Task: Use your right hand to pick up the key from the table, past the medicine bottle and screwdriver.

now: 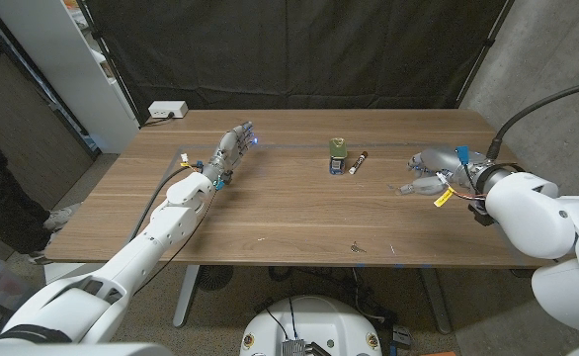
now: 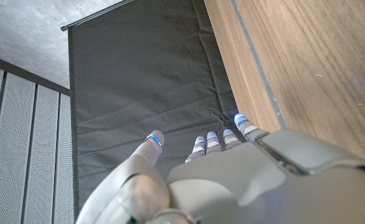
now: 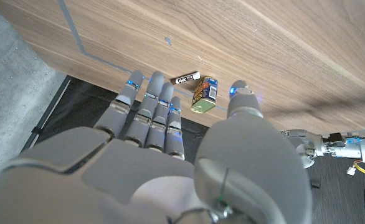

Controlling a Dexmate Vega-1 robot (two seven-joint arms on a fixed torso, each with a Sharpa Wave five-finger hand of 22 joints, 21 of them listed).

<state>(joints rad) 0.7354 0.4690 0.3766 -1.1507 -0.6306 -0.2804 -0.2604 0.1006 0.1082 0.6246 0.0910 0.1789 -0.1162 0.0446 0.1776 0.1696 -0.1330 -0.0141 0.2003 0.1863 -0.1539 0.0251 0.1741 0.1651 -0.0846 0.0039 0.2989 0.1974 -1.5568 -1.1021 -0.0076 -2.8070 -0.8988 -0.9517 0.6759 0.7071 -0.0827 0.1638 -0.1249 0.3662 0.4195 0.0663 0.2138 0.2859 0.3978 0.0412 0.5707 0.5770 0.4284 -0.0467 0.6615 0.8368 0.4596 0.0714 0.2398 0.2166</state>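
**Right hand half open, well short of the key**

Here, nearest the robot, a small key lies close to the front edge of the wooden table. It sits toward the robot and to the inner side of the right hand, well apart from it. That hand is held out over the table's right part, fingers half open and holding nothing. Beyond its fingertips, toward the table's middle, stands a small medicine bottle with a yellow label, and just beside the bottle, on the right hand's side, lies a short dark marker pen. Farther off, past these two, the left hand reaches over the table's left part, fingers extended and apart, empty. A white power strip sits at the far left corner.
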